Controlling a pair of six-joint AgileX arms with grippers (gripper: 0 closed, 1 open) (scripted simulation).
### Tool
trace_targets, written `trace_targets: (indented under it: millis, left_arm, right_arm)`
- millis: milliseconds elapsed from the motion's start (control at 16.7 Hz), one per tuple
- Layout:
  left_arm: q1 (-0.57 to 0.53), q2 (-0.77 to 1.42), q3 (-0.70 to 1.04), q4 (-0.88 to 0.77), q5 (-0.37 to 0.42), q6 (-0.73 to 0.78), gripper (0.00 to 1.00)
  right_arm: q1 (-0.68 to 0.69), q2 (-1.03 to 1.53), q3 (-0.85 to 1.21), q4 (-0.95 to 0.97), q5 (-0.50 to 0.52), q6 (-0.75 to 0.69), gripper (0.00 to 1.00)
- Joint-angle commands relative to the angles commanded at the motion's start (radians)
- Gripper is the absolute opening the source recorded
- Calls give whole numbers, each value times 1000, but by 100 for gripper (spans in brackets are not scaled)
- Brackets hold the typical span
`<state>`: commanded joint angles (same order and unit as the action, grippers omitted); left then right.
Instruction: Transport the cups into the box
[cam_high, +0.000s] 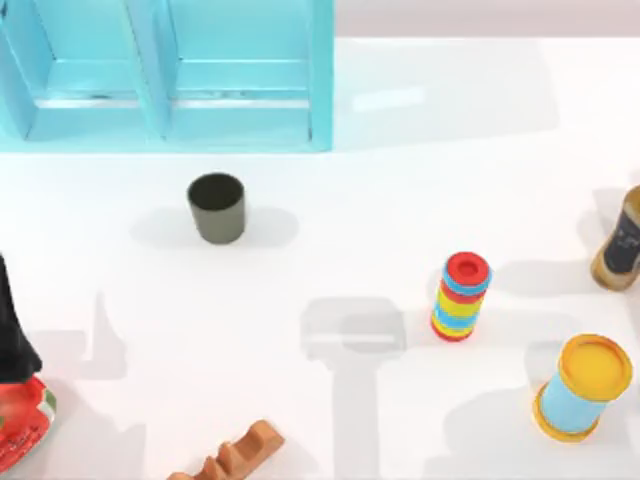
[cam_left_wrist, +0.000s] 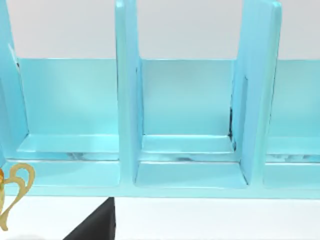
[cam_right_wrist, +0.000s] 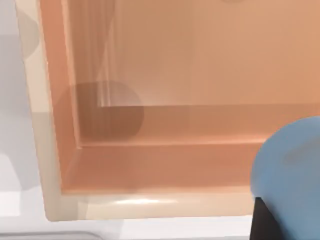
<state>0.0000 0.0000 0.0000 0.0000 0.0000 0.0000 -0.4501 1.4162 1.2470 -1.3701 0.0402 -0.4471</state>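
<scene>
The grey cup (cam_high: 216, 207) is seen upright on the white table (cam_high: 400, 180), left of centre in the top view, just in front of the turquoise shelf (cam_high: 170, 75) at the far left. The shelf's open compartments are faced in the left wrist view (cam_left_wrist: 185, 135); a dark finger (cam_left_wrist: 95, 227) of the left gripper is noted at the frame edge, its opening cannot be told.

In the right wrist view the blue cup (cam_right_wrist: 290, 165) is seen above an open tan box (cam_right_wrist: 150, 125), with a dark gripper part (cam_right_wrist: 285, 222) against it; whether the cup is gripped cannot be told.

On the right of the table, well apart from the grey cup, a ring stack (cam_high: 460, 296) and a tub (cam_high: 585, 387) are recorded.
</scene>
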Motion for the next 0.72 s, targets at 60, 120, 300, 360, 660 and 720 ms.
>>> trace_targets:
  millis: [60,120,300,360,660,720]
  left_arm:
    - [0,0,0,0,0,0,100]
    - [0,0,0,0,0,0,100]
    - [0,0,0,0,0,0,100]
    - [0,0,0,0,0,0,100]
    - [0,0,0,0,0,0,100]
    - [0,0,0,0,0,0,100]
  right_arm:
    - [0,0,0,0,0,0,0]
    - [-1,4,2,-2,0,2,0]
    - [-5,9,-37,39,-1,-7,0]
    - [-9,12,-66,71,-2,-11,0]
    - [-35,33,-216,250,-1,-34,0]
    - [-37,33,-225,260,-1,-36,0]
